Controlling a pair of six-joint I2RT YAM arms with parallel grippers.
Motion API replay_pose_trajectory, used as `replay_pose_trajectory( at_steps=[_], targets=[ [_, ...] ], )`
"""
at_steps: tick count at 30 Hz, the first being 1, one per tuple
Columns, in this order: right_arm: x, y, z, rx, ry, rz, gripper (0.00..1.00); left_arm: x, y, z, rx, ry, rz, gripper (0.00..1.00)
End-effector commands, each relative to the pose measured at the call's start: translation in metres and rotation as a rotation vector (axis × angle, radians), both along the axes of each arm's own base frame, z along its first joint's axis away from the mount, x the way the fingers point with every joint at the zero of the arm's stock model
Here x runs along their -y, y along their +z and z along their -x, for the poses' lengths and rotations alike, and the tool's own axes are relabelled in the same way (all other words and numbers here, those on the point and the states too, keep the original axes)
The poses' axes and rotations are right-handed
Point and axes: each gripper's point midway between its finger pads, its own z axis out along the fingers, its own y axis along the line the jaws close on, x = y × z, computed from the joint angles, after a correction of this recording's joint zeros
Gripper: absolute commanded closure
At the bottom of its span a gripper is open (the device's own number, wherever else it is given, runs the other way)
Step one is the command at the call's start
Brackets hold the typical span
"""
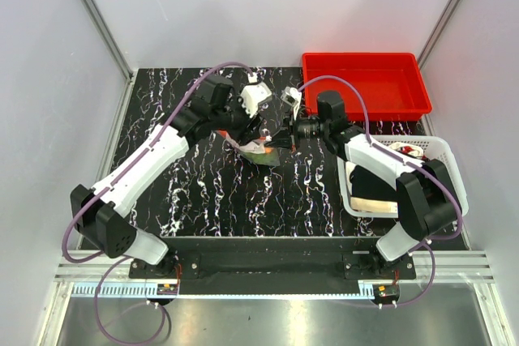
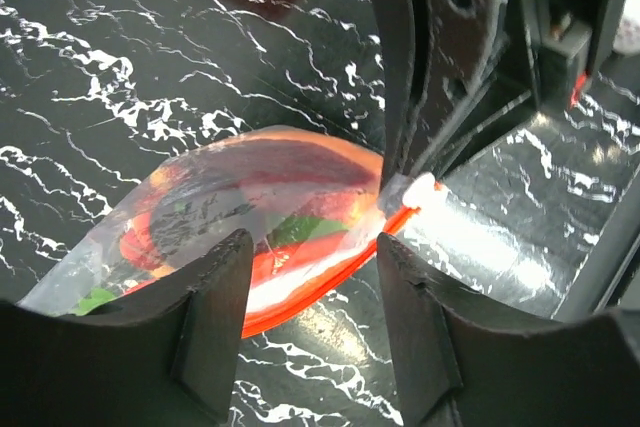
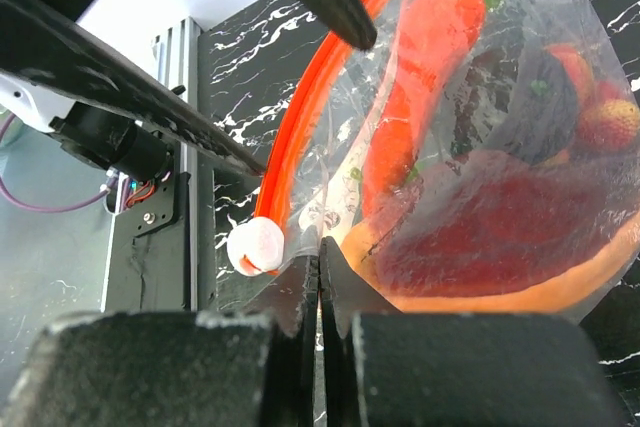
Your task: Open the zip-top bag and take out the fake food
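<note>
The zip-top bag (image 1: pixel 259 152) hangs above the black marbled table between both grippers, its orange-red zip strip (image 2: pixel 300 292) shut. Through the clear plastic I see the fake food: an orange carrot (image 3: pixel 425 67), a dark purple piece (image 3: pixel 545 97), red tomatoes (image 3: pixel 610 117) and a large dark red piece (image 3: pixel 500 237). My right gripper (image 3: pixel 320 247) is shut on the bag's edge right beside the white slider (image 3: pixel 255 245). My left gripper (image 2: pixel 310 247) is open, its fingers (image 2: pixel 215 307) straddling the zip strip without pinching it. Both grippers (image 1: pixel 247 137) (image 1: pixel 281 142) meet at the bag.
A red bin (image 1: pixel 365 87) stands at the back right. A white mesh basket (image 1: pixel 442 164) holding a few items sits at the right, under the right arm. The enclosure walls stand close on both sides.
</note>
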Motion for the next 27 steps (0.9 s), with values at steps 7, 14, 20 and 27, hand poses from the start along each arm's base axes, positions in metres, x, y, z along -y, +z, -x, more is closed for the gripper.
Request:
replay_pose_trajectory(
  at_steps=[7, 14, 20, 27],
  targets=[
    [-0.002, 0.027, -0.008, 0.05, 0.032, -0.046, 1.0, 0.008, -0.001, 0.017, -0.057, -0.168, 0.051, 0.48],
    [-0.002, 0.032, -0.007, 0.041, 0.019, -0.054, 0.97, 0.01, -0.018, 0.009, -0.122, -0.146, 0.013, 0.64],
    [0.0, 0.027, -0.01, 0.044, -0.04, -0.073, 0.69, 0.009, -0.007, -0.001, -0.107, -0.105, 0.031, 0.97],
    [0.0, 0.018, -0.003, 0.012, -0.038, -0.118, 0.59, 0.006, 0.004, -0.003, -0.09, -0.09, 0.053, 1.0]
  ],
)
